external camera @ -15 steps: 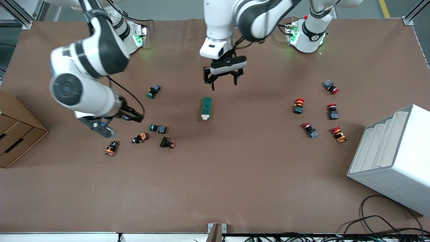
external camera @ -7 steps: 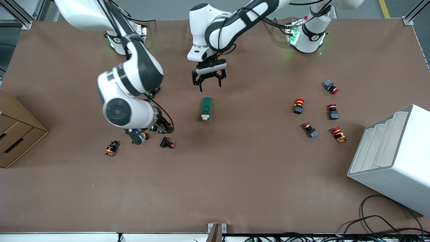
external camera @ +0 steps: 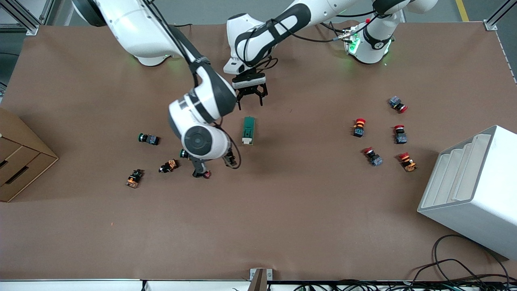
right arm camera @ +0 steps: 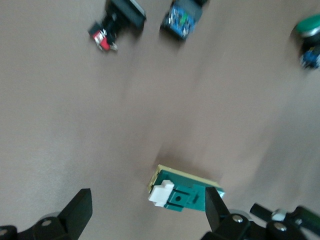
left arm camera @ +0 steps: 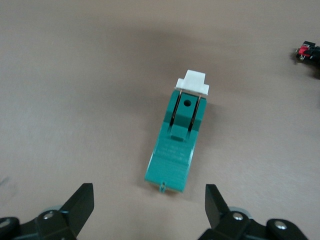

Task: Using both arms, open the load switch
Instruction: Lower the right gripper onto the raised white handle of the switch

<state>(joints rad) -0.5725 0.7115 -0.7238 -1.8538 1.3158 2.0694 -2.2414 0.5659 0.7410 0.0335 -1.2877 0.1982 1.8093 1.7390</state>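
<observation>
The load switch (external camera: 248, 130), a dark green block with a white end piece, lies flat mid-table. My left gripper (external camera: 250, 97) hangs open some way above the table by the switch's green end, apart from it. In the left wrist view the load switch (left arm camera: 180, 140) lies ahead of the open left gripper (left arm camera: 148, 207). My right gripper (external camera: 214, 163) is open and well above the table beside the switch's white end, toward the right arm's end. The right wrist view shows the load switch (right arm camera: 185, 192) close to one finger of the open right gripper (right arm camera: 147, 215), not between the jaws.
Push buttons lie around the right arm: a green one (external camera: 148, 138), orange ones (external camera: 169, 165) (external camera: 134, 178) and a black one (external camera: 202, 173). Several red buttons (external camera: 358, 127) lie toward the left arm's end, by a white bin (external camera: 472, 186). A cardboard box (external camera: 20, 161) sits at the table edge.
The right arm swung across from its end of the table to beside the load switch, uncovering a green button. The left gripper shifted over the switch's green end and lowered.
</observation>
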